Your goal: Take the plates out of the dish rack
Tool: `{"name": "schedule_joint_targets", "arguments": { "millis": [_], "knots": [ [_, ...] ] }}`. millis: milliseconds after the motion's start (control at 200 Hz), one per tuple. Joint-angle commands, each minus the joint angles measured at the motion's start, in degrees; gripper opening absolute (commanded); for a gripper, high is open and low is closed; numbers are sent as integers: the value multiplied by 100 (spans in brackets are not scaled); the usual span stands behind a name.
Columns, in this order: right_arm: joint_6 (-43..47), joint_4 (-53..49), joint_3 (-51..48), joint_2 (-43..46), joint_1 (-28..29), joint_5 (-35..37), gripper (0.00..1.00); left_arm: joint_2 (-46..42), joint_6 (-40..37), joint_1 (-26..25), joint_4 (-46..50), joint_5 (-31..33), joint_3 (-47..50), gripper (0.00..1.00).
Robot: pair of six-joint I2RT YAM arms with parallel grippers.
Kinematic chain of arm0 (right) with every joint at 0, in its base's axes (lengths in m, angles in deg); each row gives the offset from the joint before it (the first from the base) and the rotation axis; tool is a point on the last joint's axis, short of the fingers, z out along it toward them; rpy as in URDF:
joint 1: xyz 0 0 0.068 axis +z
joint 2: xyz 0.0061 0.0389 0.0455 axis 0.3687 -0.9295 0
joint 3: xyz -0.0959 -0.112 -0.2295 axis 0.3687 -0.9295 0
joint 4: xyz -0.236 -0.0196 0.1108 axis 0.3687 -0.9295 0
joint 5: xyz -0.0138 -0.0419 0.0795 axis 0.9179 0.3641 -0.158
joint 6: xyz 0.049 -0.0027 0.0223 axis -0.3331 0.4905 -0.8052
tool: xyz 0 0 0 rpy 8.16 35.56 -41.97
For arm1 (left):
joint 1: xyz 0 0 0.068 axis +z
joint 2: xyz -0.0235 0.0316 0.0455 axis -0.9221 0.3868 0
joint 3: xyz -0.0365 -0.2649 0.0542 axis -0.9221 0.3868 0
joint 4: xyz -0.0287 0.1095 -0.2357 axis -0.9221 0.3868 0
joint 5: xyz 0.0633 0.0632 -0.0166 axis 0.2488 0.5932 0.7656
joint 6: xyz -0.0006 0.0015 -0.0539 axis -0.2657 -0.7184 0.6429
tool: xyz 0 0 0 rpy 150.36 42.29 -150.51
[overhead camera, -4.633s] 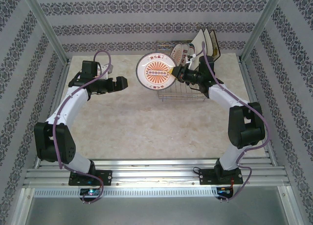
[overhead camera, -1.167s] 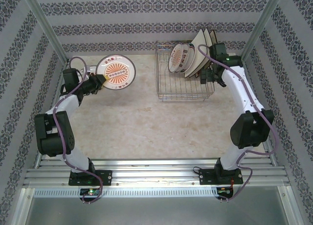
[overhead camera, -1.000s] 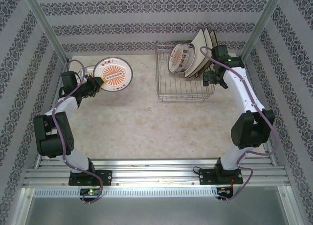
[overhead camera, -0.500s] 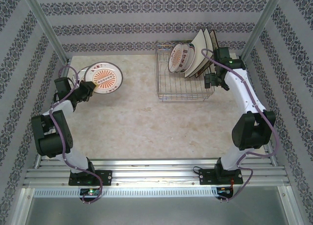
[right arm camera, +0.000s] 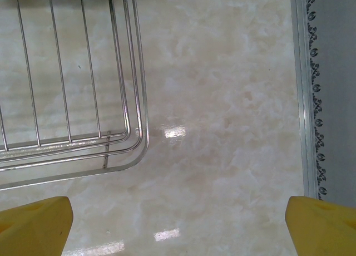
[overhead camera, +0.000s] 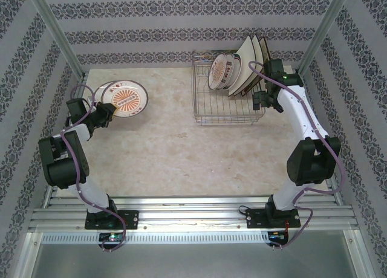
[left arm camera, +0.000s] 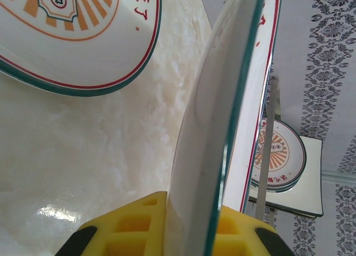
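Evidently glazed ware: the plate (overhead camera: 124,98) in my left end effector (overhead camera: 104,113) is stiff, slick and chip-prone, yet probably light enough for a rim pinch; the jaws are closed narrow on its edge, low over the far-left corner of the desk (overhead camera: 181,151); a second round plate (left arm camera: 72,33) lies just beside it, the thing to avoid knocking at set-down; my right end effector (overhead camera: 264,100) hangs wide and empty by the right end of the dish rack (overhead camera: 205,112), where round plates (overhead camera: 221,69) and square plates (overhead camera: 251,60) lean upright; divider wires (overhead camera: 233,101) hem their rims.
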Motion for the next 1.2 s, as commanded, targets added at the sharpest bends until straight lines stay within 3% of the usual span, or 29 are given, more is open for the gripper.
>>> {"name": "schedule_joint_targets", "arguments": {
  "millis": [0, 674, 1194],
  "knots": [
    [115, 16, -79, 210, -34, -6, 98, 61, 14, 87, -443, -16, -117, 0],
    [121, 63, -84, 77, -32, -85, 98, 722, -141, 228, -233, 306, -665, 0],
    [126, 4, 70, 0, 54, -94, 98, 1387, -565, 466, 533, 822, -1475, 0]
  ]
}}
